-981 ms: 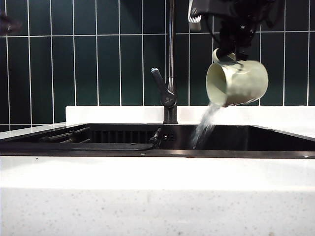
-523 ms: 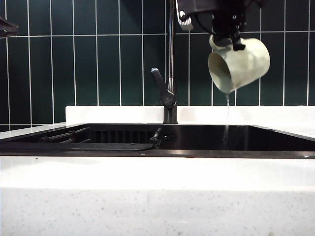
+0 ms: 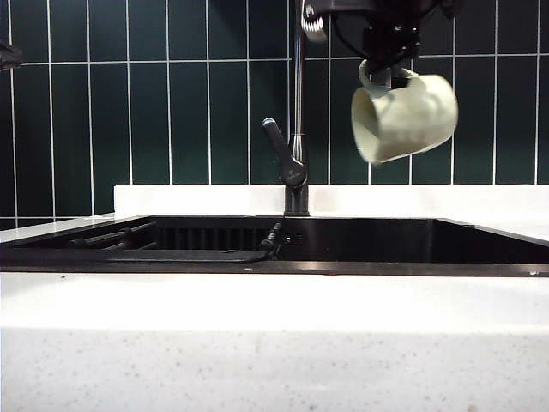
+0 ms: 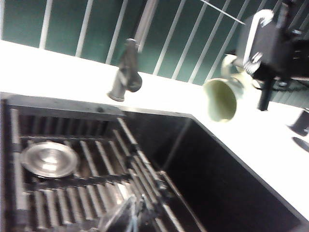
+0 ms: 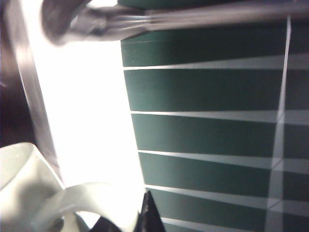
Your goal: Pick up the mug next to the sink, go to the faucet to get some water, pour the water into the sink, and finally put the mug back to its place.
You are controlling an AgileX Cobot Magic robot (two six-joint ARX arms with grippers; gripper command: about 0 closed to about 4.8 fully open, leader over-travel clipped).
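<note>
No water now falls from the mug (image 3: 403, 118) in the right gripper (image 3: 390, 73).

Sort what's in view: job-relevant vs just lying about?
Job: mug, tipped on its side, held by its handle in the right gripper; sink; faucet.
Lying about: drain rack, round strainer, dark item on the counter. Left gripper partly seen.

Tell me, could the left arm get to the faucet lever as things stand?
Probably yes. The lever stands free at the faucet, with nothing before it on the left; the right gripper holds the mug by its handle off to the other side. The left gripper, though, is only partly in view.
</note>
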